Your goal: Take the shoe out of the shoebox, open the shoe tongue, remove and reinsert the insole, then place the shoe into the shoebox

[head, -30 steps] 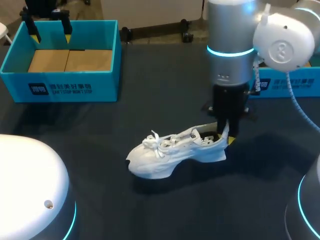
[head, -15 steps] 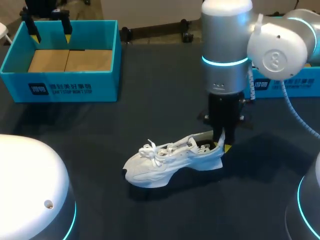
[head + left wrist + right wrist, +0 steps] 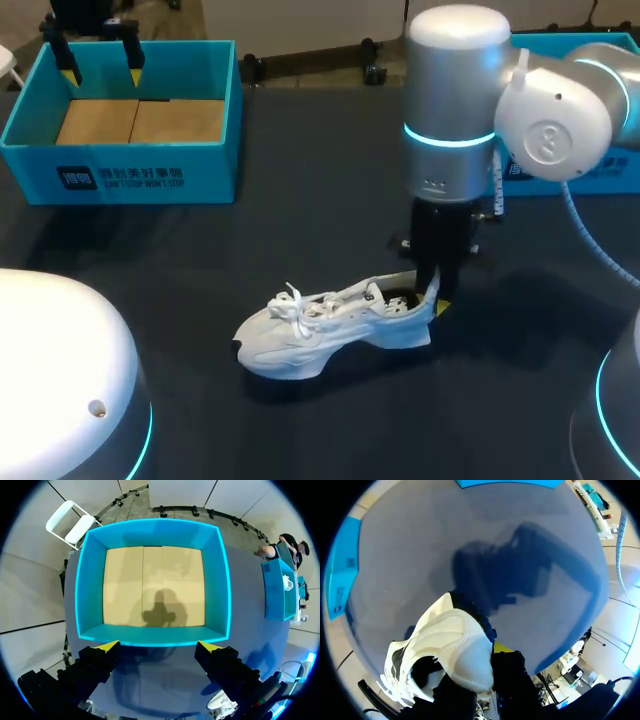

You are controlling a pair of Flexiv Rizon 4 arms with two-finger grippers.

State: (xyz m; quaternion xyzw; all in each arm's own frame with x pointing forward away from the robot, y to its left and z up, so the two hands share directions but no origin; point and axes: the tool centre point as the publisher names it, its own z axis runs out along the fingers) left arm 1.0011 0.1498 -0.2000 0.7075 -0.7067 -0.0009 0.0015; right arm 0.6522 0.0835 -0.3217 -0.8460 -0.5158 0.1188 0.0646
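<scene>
Shoe (image 3: 320, 335) is seen on the dark table (image 3: 300, 200), centre-near, with its toe to the left and its heel to the right. Whether the sole is fully down cannot be told. Shoebox (image 3: 120, 178) is placed far left, open-topped, with its brown cardboard floor exposed. A second blue box (image 3: 600, 170) is partly hidden behind the right arm (image 3: 455, 110), far right. Right gripper (image 3: 432, 298) is clenched on the shoe's heel collar, one finger inside and one outside. Left gripper (image 3: 158, 646) is held released over the shoebox's far-left part.
</scene>
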